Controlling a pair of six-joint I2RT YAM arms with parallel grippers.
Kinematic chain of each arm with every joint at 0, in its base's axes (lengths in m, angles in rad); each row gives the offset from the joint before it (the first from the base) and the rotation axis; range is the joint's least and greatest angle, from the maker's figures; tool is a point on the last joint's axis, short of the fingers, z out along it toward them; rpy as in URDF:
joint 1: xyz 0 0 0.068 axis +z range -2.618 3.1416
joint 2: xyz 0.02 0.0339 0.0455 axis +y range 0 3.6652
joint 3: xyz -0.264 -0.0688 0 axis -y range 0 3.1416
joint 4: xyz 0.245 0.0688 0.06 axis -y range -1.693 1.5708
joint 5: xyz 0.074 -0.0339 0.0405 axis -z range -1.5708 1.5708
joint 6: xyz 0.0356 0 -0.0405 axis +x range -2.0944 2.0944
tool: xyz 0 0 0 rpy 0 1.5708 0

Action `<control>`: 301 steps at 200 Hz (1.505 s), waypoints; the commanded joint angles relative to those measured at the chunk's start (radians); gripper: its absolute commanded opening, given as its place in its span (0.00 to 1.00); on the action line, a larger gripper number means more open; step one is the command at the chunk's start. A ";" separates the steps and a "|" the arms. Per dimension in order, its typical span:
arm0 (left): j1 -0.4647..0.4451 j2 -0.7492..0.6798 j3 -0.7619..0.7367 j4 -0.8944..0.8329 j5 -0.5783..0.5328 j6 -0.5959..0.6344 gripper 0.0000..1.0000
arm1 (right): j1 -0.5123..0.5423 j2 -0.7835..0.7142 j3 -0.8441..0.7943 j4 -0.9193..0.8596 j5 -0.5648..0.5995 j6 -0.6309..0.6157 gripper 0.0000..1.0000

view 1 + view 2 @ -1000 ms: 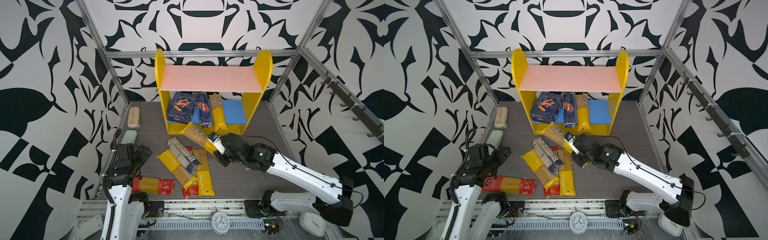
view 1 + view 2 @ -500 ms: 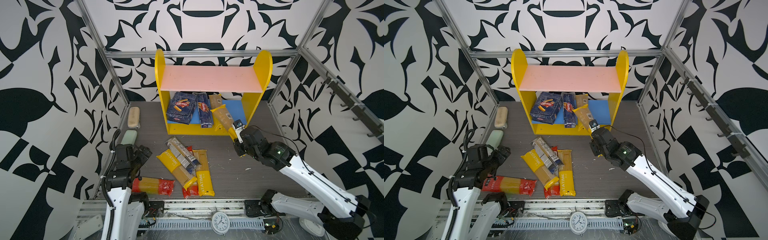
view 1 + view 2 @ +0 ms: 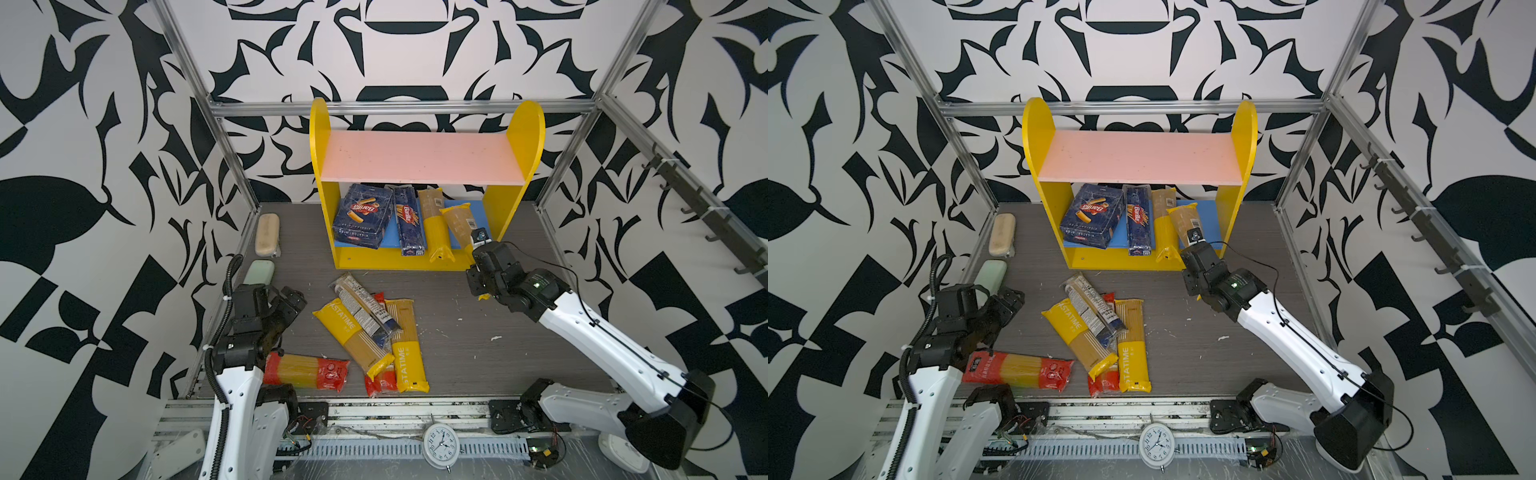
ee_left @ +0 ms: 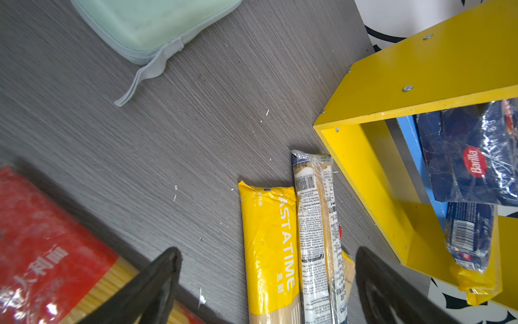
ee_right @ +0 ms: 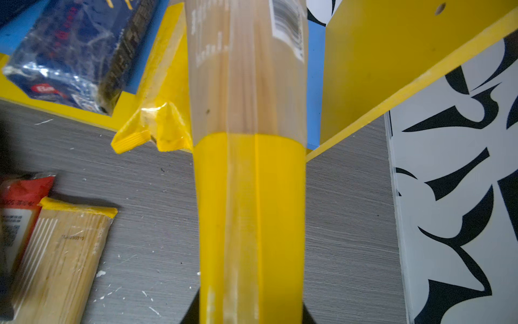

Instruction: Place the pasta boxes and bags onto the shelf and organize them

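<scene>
Upper left of the frame: a beige oblong case (image 3: pixel 267 235) and a pale green zip case (image 3: pixel 259 272) lie along the edge of the grey tabletop (image 3: pixel 457 332). They are not part of this job.

Just below them, the left gripper (image 3: pixel 293 309) hovers low, its arm folded back over its base. Its black fingers (image 4: pixel 157 283) are spread wide and hold nothing. Beside it lies a clear spaghetti bag with red ends (image 3: pixel 305 370).

In the centre is a loose pile of clear spaghetti bags (image 3: pixel 361 307), yellow, red and blue ended, crossed over one another and yet to be shelved.

Up to the yellow two-tier shelf (image 3: pixel 322 199). The pink upper board (image 3: pixel 419 158) is bare. On the blue lower board (image 3: pixel 478 214) sit the wide dark blue Barilla carton (image 3: pixel 363 216), the narrow dark blue Barilla carton (image 3: pixel 409 226) and a yellow-ended spaghetti bag (image 3: pixel 434 228).

On the right, the right arm stretches diagonally from the lower right corner. The right gripper (image 3: pixel 478 259) has its fingers clamped on the yellow end of another clear spaghetti bag (image 3: pixel 457 224). The bag's leading end is over the blue board, in the gap before the right side panel, tilted toward its neighbour. Whether it rests on the board, I cannot tell.

To finish well, I'd square it parallel to that neighbour, keep it off the panel and slide it deeper. Lower it before letting go, because the tail overhangs the front lip.
</scene>
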 commanded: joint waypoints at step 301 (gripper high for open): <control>-0.555 0.259 0.277 0.198 -0.076 -0.048 0.99 | -0.274 0.511 0.434 0.361 -0.118 0.043 0.00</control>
